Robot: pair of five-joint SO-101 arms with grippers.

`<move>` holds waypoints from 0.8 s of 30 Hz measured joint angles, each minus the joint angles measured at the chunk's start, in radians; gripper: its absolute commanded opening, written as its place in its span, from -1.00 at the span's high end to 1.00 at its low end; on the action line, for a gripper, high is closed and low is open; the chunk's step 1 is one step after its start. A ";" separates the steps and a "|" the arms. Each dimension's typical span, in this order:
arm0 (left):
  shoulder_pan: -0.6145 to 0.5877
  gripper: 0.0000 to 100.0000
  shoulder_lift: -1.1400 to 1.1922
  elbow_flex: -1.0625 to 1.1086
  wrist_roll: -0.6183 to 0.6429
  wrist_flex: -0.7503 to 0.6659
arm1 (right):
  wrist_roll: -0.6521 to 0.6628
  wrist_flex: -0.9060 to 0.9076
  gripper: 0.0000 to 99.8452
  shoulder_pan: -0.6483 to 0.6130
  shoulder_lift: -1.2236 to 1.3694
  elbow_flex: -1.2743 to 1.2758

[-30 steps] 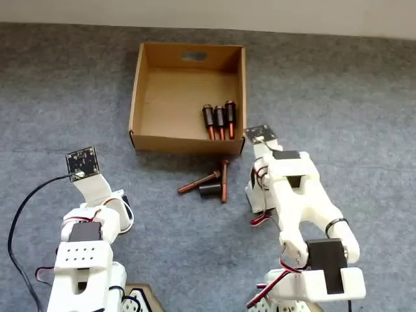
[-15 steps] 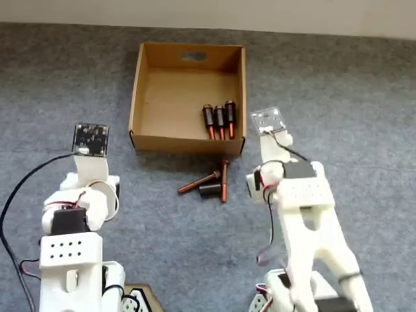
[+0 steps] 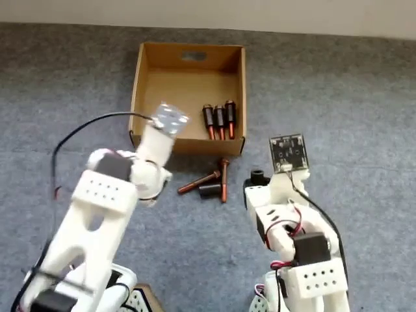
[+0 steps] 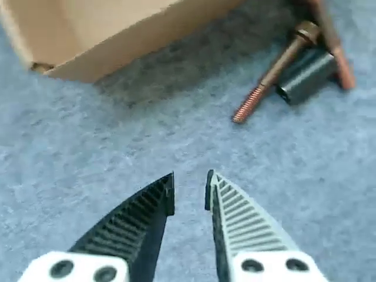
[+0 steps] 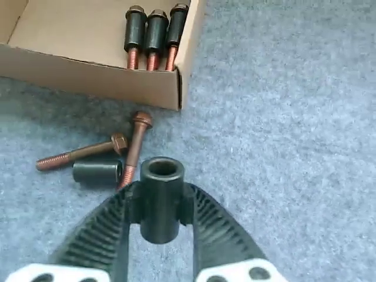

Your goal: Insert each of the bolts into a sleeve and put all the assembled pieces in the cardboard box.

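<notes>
L hand, jaws slightly apart, over carpet nr bolt, sleeve & box.

One cardboard box, three assembled bolt-and-sleeve pieces inside it, two loose bolts outside it, two sleeves without bolts, namely a lying sleeve and an upright sleeve, five bolts and five sleeves overall, two robot arms.

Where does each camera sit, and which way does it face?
High view: above the table, facing down on the cardboard box; left arm and right arm show.
Left wrist view: on the left arm, facing a loose bolt over the open left hand.
Right wrist view: on the right arm, facing the box over the right hand, shut on a sleeve.
Shared: all show the box.
</notes>
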 measured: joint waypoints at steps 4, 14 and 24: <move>0.054 0.70 0.196 -0.069 0.000 -0.049 | 0.000 0.000 0.99 0.000 -0.051 0.031; 0.078 0.68 0.557 -0.279 -0.011 -0.081 | 0.000 0.000 0.99 0.000 -0.057 0.034; 0.137 0.68 0.692 -0.299 -0.196 -0.124 | 0.000 0.000 0.99 0.000 -0.057 0.034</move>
